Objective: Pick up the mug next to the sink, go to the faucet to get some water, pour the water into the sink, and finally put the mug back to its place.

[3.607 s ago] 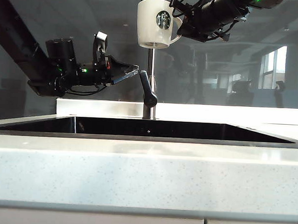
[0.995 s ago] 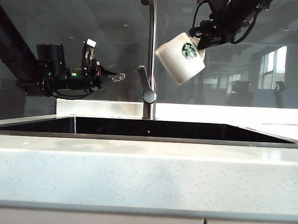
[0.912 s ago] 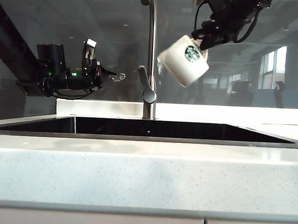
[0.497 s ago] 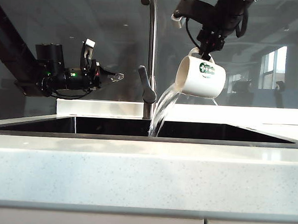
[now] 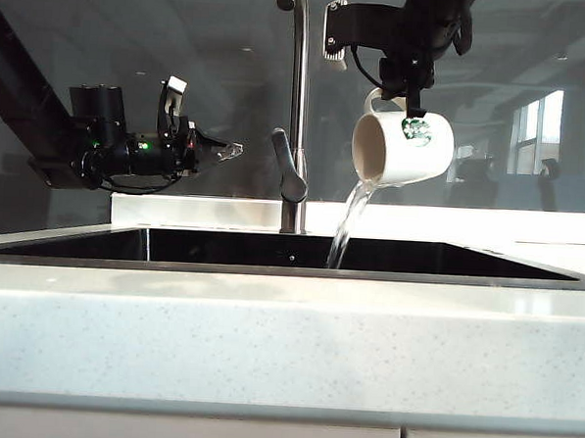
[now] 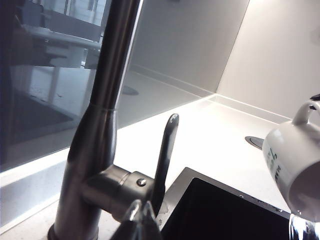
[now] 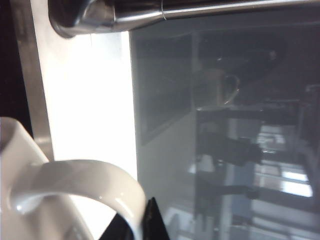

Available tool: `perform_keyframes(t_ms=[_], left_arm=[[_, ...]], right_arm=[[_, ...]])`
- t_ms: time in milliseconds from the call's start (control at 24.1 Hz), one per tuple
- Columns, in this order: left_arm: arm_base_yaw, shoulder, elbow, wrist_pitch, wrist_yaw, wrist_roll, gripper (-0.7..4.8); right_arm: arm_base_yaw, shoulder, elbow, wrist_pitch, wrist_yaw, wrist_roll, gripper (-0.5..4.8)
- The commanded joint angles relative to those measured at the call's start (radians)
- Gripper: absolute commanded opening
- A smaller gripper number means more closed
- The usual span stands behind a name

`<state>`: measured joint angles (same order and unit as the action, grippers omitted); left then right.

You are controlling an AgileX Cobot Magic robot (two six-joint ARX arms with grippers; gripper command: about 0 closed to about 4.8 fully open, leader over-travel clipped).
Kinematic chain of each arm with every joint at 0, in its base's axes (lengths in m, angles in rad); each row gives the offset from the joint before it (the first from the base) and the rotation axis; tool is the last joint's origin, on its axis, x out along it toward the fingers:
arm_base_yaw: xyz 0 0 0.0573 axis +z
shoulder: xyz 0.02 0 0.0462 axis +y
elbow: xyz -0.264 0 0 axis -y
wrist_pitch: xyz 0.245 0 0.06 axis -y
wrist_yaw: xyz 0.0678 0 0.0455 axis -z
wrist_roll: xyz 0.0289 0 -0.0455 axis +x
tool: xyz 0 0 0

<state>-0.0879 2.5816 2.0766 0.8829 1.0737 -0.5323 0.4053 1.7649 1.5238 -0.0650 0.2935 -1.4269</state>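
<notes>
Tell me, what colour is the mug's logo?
Green, on the white mug; clearest in the exterior view.

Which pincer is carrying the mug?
The right pincer, above the sink, grips the tipped mug by its handle; the left pincer is shut and empty.

The faucet (image 5: pixel 298 102) is standing behind the sink (image 5: pixel 291 250), at its back edge. The mug (image 5: pixel 402 148) is hanging at the faucet's three o'clock, tipped sideways above the sink, under the right gripper (image 5: pixel 405 95). The left gripper (image 5: pixel 227 150) is hovering at the faucet's nine o'clock, well apart from the mug.
</notes>
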Motion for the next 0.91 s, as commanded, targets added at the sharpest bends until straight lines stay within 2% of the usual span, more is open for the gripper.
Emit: perform_keyframes(t_ms=[41,456,705,788,912], left_arm=[[0.000,-0.012,0.003,0.016,0.004,-0.003,-0.06],[0.000,-0.012,0.003,0.016,0.004,-0.003,-0.05],[0.000,-0.012,0.003,0.016,0.004,-0.003,-0.05],[0.000,-0.012,0.003,0.016,0.005,-0.003,-0.05],[0.000,-0.012,0.003,0.016,0.005,-0.004,-0.05]], right_arm=[[0.005,-0.020,0.014,0.070,0.027,-0.068,-0.06],[0.017,-0.020,0.014,0.122,0.066,-0.147,-0.06],[0.017,-0.020,0.013,0.125,0.074,-0.132,-0.06],[0.017,-0.020,0.013,0.124,0.087,-0.049,-0.06],[0.016,-0.021,0.013,0.109,0.142,0.180,-0.06]])
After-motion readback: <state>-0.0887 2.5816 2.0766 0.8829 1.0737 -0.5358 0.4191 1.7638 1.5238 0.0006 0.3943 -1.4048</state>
